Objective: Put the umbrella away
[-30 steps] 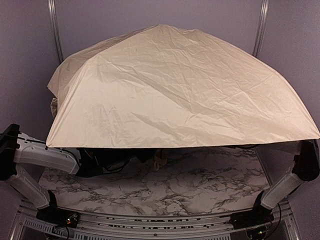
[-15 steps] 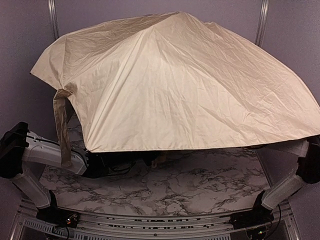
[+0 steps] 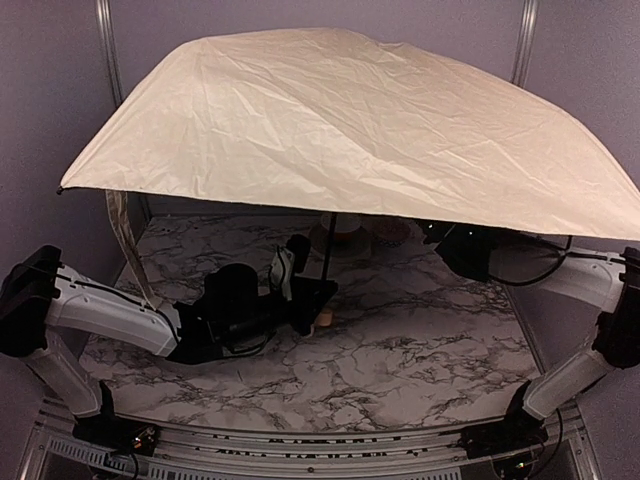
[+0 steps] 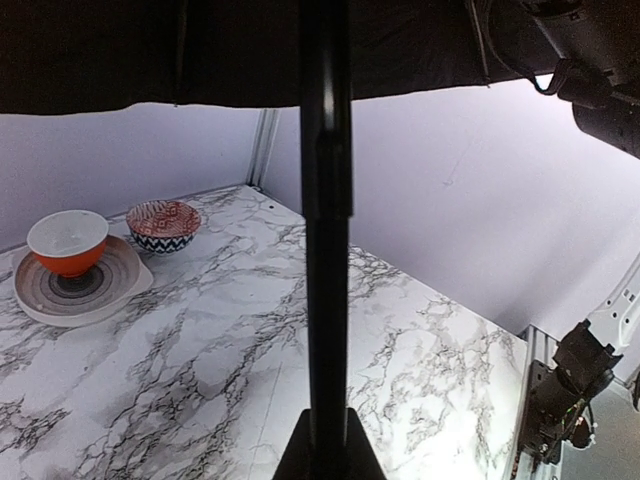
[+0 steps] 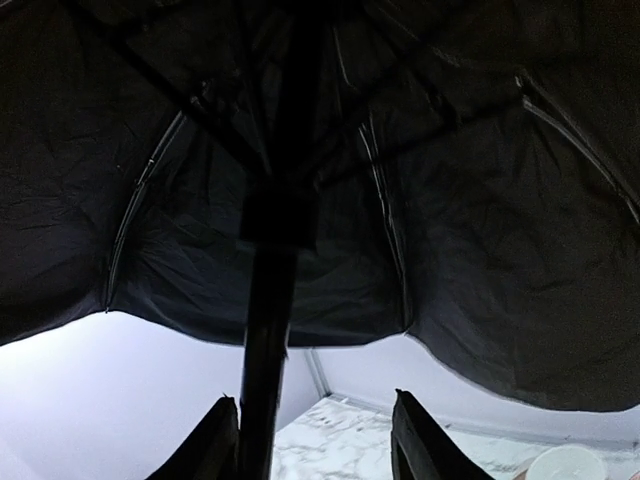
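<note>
The umbrella is open, its cream canopy (image 3: 360,125) spread over most of the table. Its thin dark shaft (image 3: 328,250) stands nearly upright, with the tan handle (image 3: 325,318) at the bottom. My left gripper (image 3: 316,300) is shut on the shaft just above the handle. In the left wrist view the shaft (image 4: 326,250) rises straight out of the closed gripper (image 4: 327,455). My right gripper (image 5: 315,445) is open under the canopy's dark underside (image 5: 480,200). The shaft (image 5: 265,380) runs up close to its left finger (image 5: 215,445). The right wrist (image 3: 465,250) shows below the canopy edge.
A red-and-white bowl (image 4: 68,243) sits on a grey plate (image 4: 85,295) at the back of the marble table (image 3: 400,360), with a patterned bowl (image 4: 163,222) beside it. The umbrella's strap (image 3: 125,250) hangs at the left. Purple walls close in the back and sides.
The canopy has lifted and levelled from lying draped low over the table. The shaft now stands upright, and my left gripper and the bowls have come into sight.
</note>
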`<state>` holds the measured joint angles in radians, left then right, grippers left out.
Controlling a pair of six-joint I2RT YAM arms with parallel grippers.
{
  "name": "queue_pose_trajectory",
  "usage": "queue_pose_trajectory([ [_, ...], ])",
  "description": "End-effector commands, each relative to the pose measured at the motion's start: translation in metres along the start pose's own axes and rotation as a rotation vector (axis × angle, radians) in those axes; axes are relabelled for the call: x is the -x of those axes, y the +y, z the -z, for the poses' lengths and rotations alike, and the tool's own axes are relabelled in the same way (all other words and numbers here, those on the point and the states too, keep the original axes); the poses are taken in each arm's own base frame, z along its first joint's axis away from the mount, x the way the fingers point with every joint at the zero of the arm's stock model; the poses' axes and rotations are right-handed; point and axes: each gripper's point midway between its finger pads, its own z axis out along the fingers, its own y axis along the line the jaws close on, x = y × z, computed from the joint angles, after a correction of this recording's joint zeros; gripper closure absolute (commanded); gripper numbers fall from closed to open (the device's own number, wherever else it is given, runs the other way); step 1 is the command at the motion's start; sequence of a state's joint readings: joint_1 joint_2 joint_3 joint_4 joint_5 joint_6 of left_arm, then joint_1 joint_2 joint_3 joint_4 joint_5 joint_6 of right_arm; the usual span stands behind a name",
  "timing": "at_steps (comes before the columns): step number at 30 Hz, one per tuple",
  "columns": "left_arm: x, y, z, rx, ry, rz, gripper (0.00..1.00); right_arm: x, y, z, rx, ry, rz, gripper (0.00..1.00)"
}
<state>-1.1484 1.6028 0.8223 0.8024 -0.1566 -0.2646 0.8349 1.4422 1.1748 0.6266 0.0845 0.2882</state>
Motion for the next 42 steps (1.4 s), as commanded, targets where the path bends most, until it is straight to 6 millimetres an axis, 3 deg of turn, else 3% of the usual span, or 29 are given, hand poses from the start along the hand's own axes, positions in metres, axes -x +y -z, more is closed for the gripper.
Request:
queue_pose_trajectory([
  [1, 0.029, 0.004, -0.002, 0.073, -0.111, -0.047, 1.0, 0.034, -0.016, -0.014, -0.098, -0.084, 0.095, 0.46],
  [4, 0.026, 0.006, -0.003, 0.096, -0.104, -0.052, 1.0, 0.037, -0.017, -0.022, -0.117, -0.09, 0.124, 0.4],
  [10, 0.022, 0.01, -0.007, 0.154, -0.082, -0.095, 1.0, 0.046, -0.02, -0.029, -0.175, -0.137, 0.173, 0.4],
  [13, 0.021, 0.01, -0.008, 0.164, -0.078, -0.1, 1.0, 0.043, -0.007, -0.037, -0.169, -0.132, 0.193, 0.45],
  [16, 0.022, 0.01, -0.007, 0.163, -0.08, -0.099, 1.0, 0.04, -0.011, -0.04, -0.195, -0.127, 0.199, 0.58],
  [19, 0.02, 0.01, -0.006, 0.163, -0.076, -0.102, 1.0, 0.044, -0.013, -0.036, -0.211, -0.141, 0.202, 0.61],
  [24, 0.017, 0.011, -0.007, 0.163, -0.069, -0.102, 1.0, 0.053, -0.013, -0.034, -0.222, -0.153, 0.217, 0.49],
  [32, 0.019, 0.01, -0.007, 0.162, -0.073, -0.097, 1.0, 0.059, -0.018, -0.029, -0.252, -0.165, 0.205, 0.38],
  [34, 0.019, 0.011, -0.007, 0.164, -0.073, -0.097, 1.0, 0.06, -0.019, -0.026, -0.261, -0.168, 0.201, 0.21],
  [36, 0.019, 0.011, -0.007, 0.165, -0.074, -0.095, 1.0, 0.063, -0.018, -0.024, -0.263, -0.172, 0.205, 0.15],
  [38, 0.02, 0.011, -0.006, 0.166, -0.075, -0.096, 1.0, 0.064, -0.018, -0.022, -0.265, -0.174, 0.213, 0.19],
  [42, 0.02, 0.011, -0.006, 0.168, -0.075, -0.098, 1.0, 0.065, -0.016, -0.019, -0.258, -0.178, 0.218, 0.36],
])
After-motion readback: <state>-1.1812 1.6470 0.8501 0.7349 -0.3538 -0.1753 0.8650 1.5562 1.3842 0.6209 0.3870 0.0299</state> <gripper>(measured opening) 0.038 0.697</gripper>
